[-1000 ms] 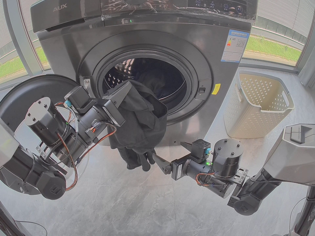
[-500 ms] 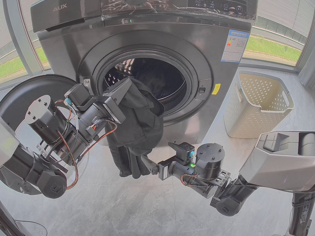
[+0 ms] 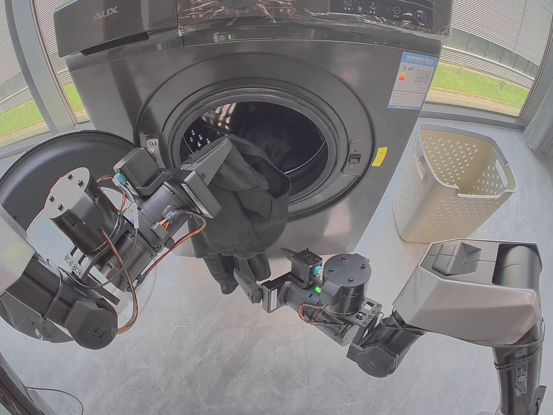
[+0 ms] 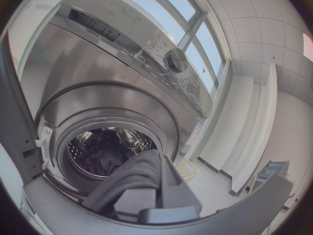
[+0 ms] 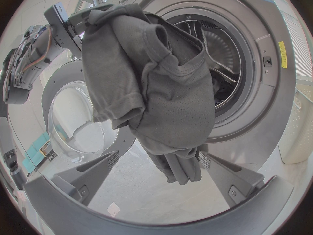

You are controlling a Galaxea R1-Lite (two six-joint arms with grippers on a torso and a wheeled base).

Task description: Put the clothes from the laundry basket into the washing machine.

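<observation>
A dark grey garment [image 3: 247, 214] hangs in front of the washing machine's round opening [image 3: 276, 139], and my left gripper [image 3: 222, 148] is shut on its upper edge. The left wrist view has that gripper [image 4: 159, 167] pinching the cloth [image 4: 130, 177] just outside the drum, where darker clothes [image 4: 101, 157] lie. My right gripper [image 3: 262, 269] is open below the garment. In the right wrist view its fingers [image 5: 111, 159] stand on either side of the garment's dangling end [image 5: 179, 170]. A cream laundry basket [image 3: 455, 185] stands to the machine's right, with nothing visible inside it.
The grey washing machine [image 3: 368, 87] fills the back. Its round door [image 3: 52, 162] is swung open to the left, behind my left arm. Bare grey floor [image 3: 219, 353] lies in front, and windows run behind the machine.
My right arm has moved left and down until its open fingers flank the garment's hanging end. The left gripper kept its hold, and the garment's bottom has risen a little.
</observation>
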